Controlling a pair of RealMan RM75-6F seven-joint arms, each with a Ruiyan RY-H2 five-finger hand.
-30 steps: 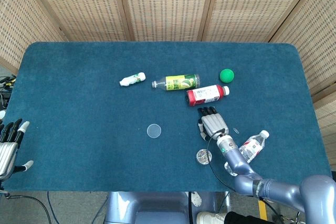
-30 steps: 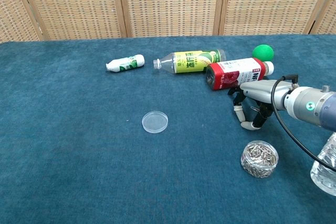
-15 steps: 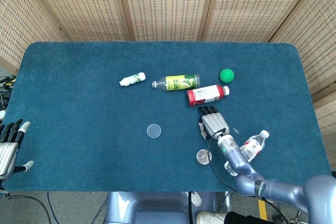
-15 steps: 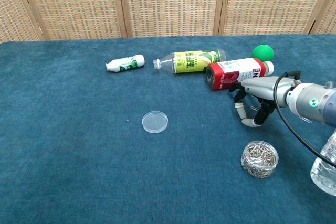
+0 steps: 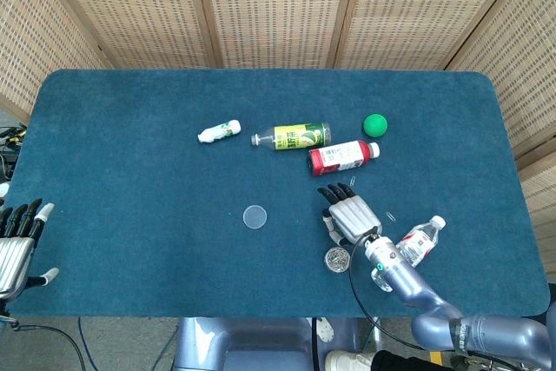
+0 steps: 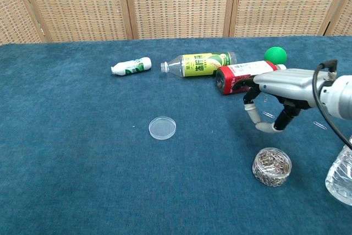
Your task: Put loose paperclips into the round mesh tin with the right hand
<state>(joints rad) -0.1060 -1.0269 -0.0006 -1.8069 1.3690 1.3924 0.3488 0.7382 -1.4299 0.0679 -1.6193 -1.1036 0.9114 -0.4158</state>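
A: On the blue table [image 5: 130, 145], seen from the head view, where is the round mesh tin?
B: The round mesh tin [image 5: 337, 258] sits at about 5 o'clock from the table's middle, near the front edge. The right hand [image 5: 350, 212] is just above it at 12 o'clock, back upward, thumb and index fingertips together and holding nothing that I can see.
A: Any loose paperclips?
B: One paperclip [image 5: 391, 216] lies at 3 o'clock of that hand. A second clip [image 5: 351, 185] lies by the fingertips at 12 o'clock.
A: And the left hand?
B: The left hand [image 5: 16, 245] hangs at the table's 8 o'clock corner, off the cloth, fingers apart, empty.
A: What else is there?
B: A clear lid [image 5: 254, 216] at 9 o'clock of the right hand, a red bottle [image 5: 342, 156] at its 12, a green ball [image 5: 374, 124] beyond, a yellow bottle [image 5: 291, 136], a small white bottle [image 5: 219, 132], and a water bottle [image 5: 419, 241] at 4 o'clock.

A: In the chest view, does it look the same?
B: The right hand [image 6: 275, 89] hovers above the cloth, palm down, thumb and index fingertips meeting. The tin [image 6: 271, 166] stands at 6 o'clock of it, full of clips. The first paperclip [image 6: 319, 125] lies at 4 o'clock of the hand, the second [image 6: 268, 115] under the palm. The lid [image 6: 163, 127] is well apart at 9 o'clock
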